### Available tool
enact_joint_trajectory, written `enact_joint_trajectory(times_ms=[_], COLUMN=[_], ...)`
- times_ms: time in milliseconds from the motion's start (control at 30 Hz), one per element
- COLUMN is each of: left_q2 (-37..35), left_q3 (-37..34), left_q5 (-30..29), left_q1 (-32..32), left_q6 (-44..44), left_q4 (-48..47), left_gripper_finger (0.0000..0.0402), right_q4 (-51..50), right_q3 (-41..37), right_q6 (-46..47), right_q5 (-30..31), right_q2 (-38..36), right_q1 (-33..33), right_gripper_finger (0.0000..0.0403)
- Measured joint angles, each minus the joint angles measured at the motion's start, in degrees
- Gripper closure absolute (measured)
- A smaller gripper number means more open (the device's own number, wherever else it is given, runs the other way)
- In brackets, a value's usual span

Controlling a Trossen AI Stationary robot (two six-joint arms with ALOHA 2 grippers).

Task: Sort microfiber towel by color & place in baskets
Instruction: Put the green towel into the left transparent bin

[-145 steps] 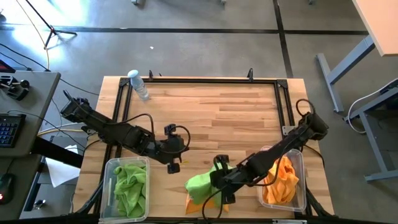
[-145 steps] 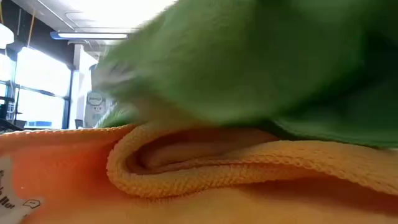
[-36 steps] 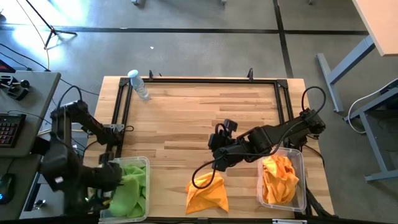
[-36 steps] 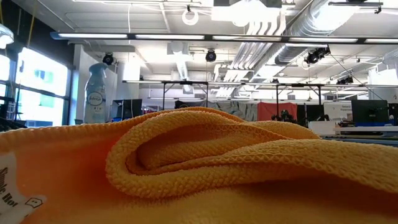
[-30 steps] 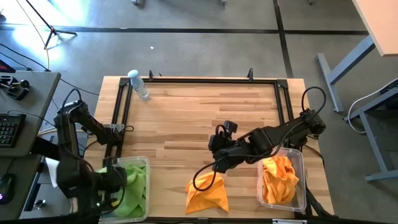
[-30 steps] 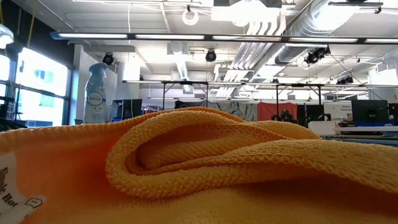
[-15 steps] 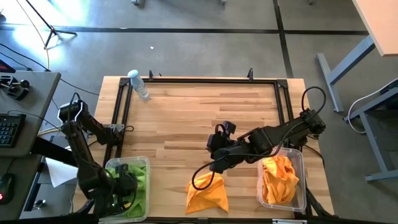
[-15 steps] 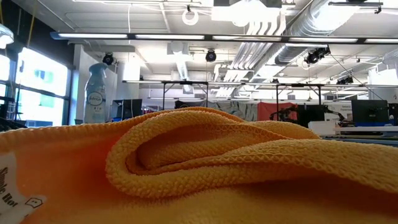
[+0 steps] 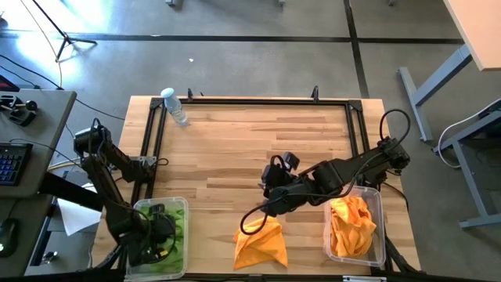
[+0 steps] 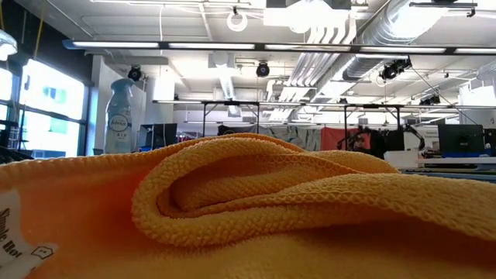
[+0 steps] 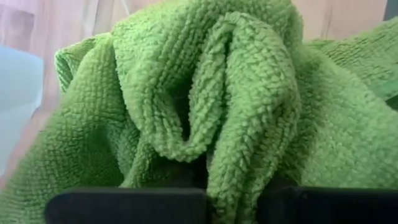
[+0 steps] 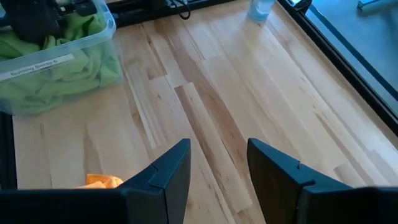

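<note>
Lime green microfiber towels point(image 9: 174, 223) lie bunched in the left clear basket point(image 9: 185, 205) at the table's near left. My left gripper point(image 9: 156, 233) is down inside that basket, shut on a green towel point(image 11: 186, 93). One orange towel point(image 9: 262, 244) lies crumpled on the table at near centre and fills the low view point(image 10: 248, 201). More orange towels point(image 9: 352, 223) lie in the right basket point(image 9: 381, 205). My right gripper point(image 9: 270, 192) hangs open above the table, just beyond the loose orange towel point(image 12: 102, 182), and touches nothing. My left gripper pinches a raised fold of the green towel point(image 11: 236, 180) between its two fingers, so more than one layer. The fingers come from above, pointing steeply down into the basket. The towel sits bunched below them on the green cloth in the basket.
An air freshener spray bottle point(image 9: 175, 106) stands at the table's far left corner. A black frame point(image 9: 258, 100) runs along the far edge and the sides. Bare wooden table point(image 9: 258, 149) spreads between the baskets and the far edge.
My left gripper has gone down into the left basket with the green towel, which now sits bunched on the green cloth there. My right gripper has risen, moved aside and opened part way.
</note>
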Motion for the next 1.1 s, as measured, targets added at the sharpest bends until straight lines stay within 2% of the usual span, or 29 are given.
enact_joint_trajectory(times_ms=[300, 500, 667, 900, 1100], left_q2=[0.07, -0.15, -2.40, -8.37, -13.57], left_q3=[-0.69, 1.90, 6.61, 14.46, 16.70], left_q5=[0.34, 1.81, 8.09, 7.22, 6.84], left_q1=[0.15, 0.81, 2.45, 3.62, 3.61], left_q6=[0.11, 0.14, 3.74, 3.77, 2.54], left_q4=[3.58, 0.64, -4.31, -12.10, -13.44], left_gripper_finger=[0.0326, 0.0283, 0.0280, 0.0281, 0.0281], right_q4=[-0.09, -0.26, -0.72, -1.98, -1.74], right_q3=[0.00, 0.00, 0.00, -0.02, -0.02], right_q6=[3.99, 5.34, 5.34, 5.33, 5.94], right_q5=[0.04, 0.05, 0.31, -0.07, -2.29], right_q2=[0.00, 0.06, 1.06, 4.22, 8.08], right_q1=[0.00, 0.00, 0.00, 0.00, 0.04], right_gripper_finger=[0.0249, 0.0249, 0.0249, 0.0249, 0.0249])
